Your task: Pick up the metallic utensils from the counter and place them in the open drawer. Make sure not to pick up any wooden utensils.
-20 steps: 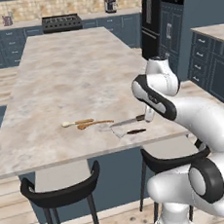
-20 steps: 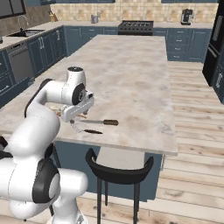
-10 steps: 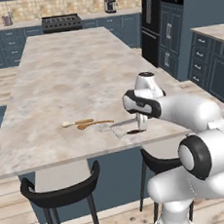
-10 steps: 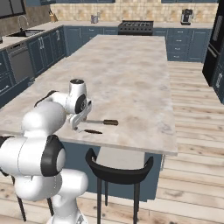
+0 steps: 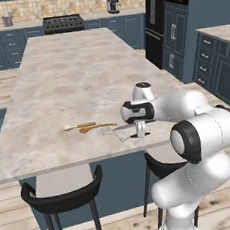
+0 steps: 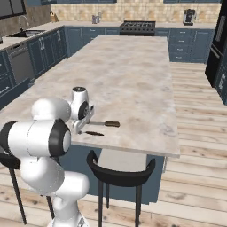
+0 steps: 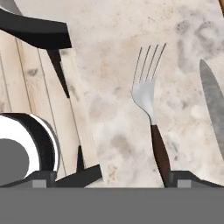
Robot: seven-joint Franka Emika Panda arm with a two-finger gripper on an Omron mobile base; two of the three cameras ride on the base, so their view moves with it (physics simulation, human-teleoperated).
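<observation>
From the left in the left base view I see the two wooden spoons (image 5: 88, 126) lying together on the counter (image 5: 68, 81), then the knife (image 5: 119, 128), then my gripper (image 5: 140, 133) low over the near edge. Its jaws are fully apart and hold nothing. In the hand view the fork (image 7: 151, 116) lies under the hand, with the tines away from me and its dark handle running toward one finger tip; the knife blade is just beside it on the right. I think the risks are these: the fork lies flat, so the fingers may slide over it, or it is pushed off the edge close by. The drawer I cannot locate from here.
</observation>
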